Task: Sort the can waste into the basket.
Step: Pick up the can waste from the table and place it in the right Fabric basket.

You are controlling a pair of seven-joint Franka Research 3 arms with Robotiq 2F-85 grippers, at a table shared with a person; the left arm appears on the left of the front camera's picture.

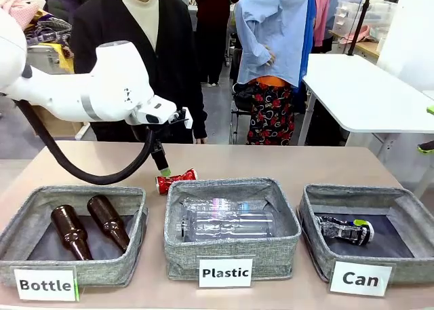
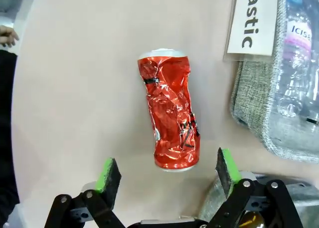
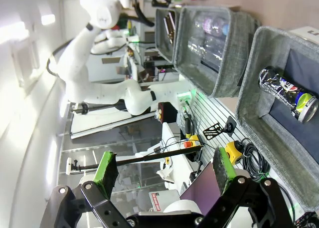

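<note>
A crushed shiny red can (image 1: pixel 175 180) lies on the table behind the middle basket; the left wrist view shows the red can (image 2: pixel 169 111) lengthwise just ahead of the fingers. My left gripper (image 1: pixel 163 167) hangs open right above its left end, and in the wrist view the left gripper (image 2: pixel 167 170) has nothing between its green pads. The black-and-silver can (image 1: pixel 346 229) with a green end lies inside the grey basket (image 1: pixel 380 252) labelled "Can"; the right wrist view shows this can (image 3: pixel 287 93) in that basket (image 3: pixel 256 83). My right gripper (image 3: pixel 167 173) is open, off the table's side.
The grey "Plastic" basket (image 1: pixel 230 245) holds clear plastic bottles (image 1: pixel 224 222). The "Bottle" basket (image 1: pixel 41 239) holds two brown glass bottles (image 1: pixel 88 227). A person in a dark cardigan (image 1: pixel 146 45) stands at the far side. A white table (image 1: pixel 366 93) is at back right.
</note>
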